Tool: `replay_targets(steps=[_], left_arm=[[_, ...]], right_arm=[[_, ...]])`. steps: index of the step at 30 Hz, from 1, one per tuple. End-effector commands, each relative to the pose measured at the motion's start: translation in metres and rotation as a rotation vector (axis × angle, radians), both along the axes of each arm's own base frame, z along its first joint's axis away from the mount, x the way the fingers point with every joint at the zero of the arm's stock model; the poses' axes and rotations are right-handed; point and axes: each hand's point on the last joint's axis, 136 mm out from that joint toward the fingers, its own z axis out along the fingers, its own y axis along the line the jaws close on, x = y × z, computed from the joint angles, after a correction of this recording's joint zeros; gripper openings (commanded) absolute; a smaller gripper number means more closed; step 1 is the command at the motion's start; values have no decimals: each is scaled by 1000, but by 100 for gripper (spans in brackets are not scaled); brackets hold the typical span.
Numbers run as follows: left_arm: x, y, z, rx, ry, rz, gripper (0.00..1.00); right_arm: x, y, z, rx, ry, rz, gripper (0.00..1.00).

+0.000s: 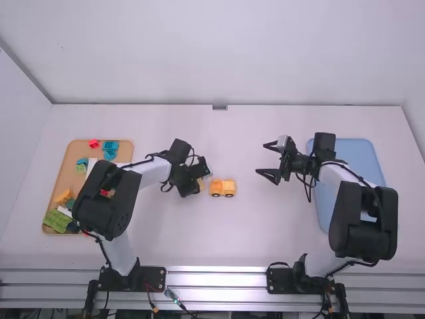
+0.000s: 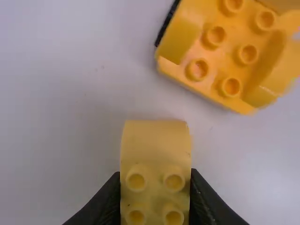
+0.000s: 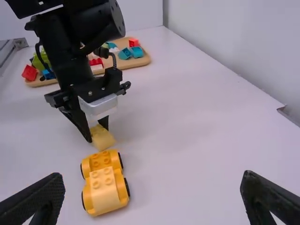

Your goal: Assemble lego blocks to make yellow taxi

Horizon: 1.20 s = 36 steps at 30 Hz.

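In the high view my left gripper (image 1: 199,182) is just left of the yellow-orange wheeled car (image 1: 222,187), low near the table. In the left wrist view my left gripper (image 2: 155,194) is shut on a yellow block (image 2: 156,145) with a curved end and studs. The car (image 2: 225,56) lies beyond it, apart, its low studded section showing. The right wrist view shows the car (image 3: 104,187) with one taller studded block on it, and the held block (image 3: 101,137) beside it. My right gripper (image 1: 267,160) stands wide open right of the car; in its wrist view the gripper (image 3: 152,192) holds nothing.
A wooden tray (image 1: 61,166) with several coloured blocks is at the far left, partly under the left arm. A blue tray (image 1: 362,153) lies at the right, partly beneath the right arm. A wall (image 1: 226,53) stands behind the table.
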Motion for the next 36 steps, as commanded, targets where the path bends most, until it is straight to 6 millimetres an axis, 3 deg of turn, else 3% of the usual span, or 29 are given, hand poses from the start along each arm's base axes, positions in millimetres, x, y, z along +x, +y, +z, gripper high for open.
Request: replay_targets(steps=[1,13,22,27,32,36], left_arm=[[-4,0,-3,-19,83,156,2],[8,-4,0,-95,166,478,2],[13,3,-1,-115,256,802,2],[22,50,-10,-31,227,1399,2],[20,46,-8,-91,311,1587,2],[1,49,-2,-80,472,1979,2]], right_arm=[[-6,6,6,12,-12,21,99],[-10,26,2,-18,-23,68,99],[-8,20,2,-15,-22,51,99],[-8,19,3,-12,-20,49,99],[-7,19,3,-13,-26,49,99],[-7,19,3,-13,-27,49,99]])
